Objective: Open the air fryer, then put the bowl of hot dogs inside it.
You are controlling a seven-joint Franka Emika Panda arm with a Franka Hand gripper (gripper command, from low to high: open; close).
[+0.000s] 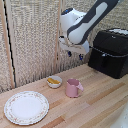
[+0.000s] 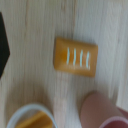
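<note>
**Gripper aloft, bowl untouched**

I see the gripper (image 1: 75,54) hanging above the bench (image 1: 95,100), beside the air fryer (image 1: 110,52), holding nothing; fingers spread wide open. Bowl (image 1: 54,81) with hot dogs (image 1: 52,80) sits just beside the pink cup (image 1: 73,88), well apart from the fryer.

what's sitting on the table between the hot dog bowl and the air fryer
In the exterior view, the pink cup stands between the bowl and the air fryer; beyond it, bare wood.
</note>
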